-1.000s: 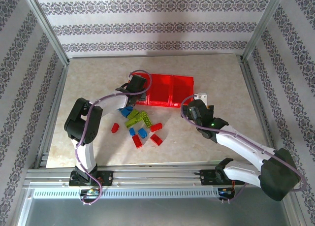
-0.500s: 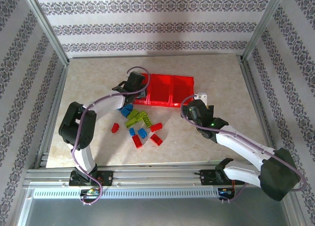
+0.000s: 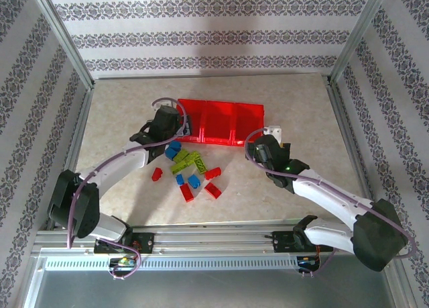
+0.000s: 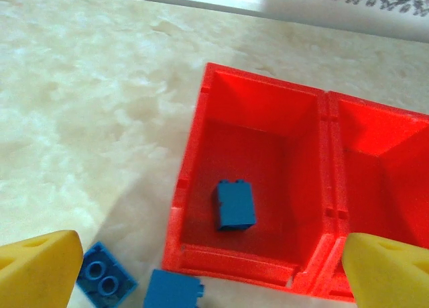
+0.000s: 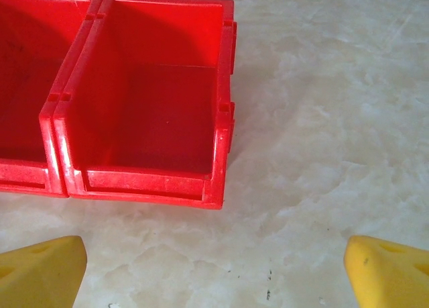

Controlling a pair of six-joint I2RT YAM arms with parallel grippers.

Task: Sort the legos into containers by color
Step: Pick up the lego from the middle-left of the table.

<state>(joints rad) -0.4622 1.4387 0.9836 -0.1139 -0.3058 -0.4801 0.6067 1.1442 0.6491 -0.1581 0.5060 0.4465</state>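
The left gripper hangs with its jaws spread wide and nothing between them, above the near wall of the red tray's leftmost compartment, where one blue brick lies on the floor. The other legos, blue, green and red, lie loose on the table just in front of the tray. The right gripper hovers, open and holding nothing, before the rightmost compartment.

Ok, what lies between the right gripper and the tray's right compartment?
Bare table between the right gripper and the right compartment, per the right wrist view.
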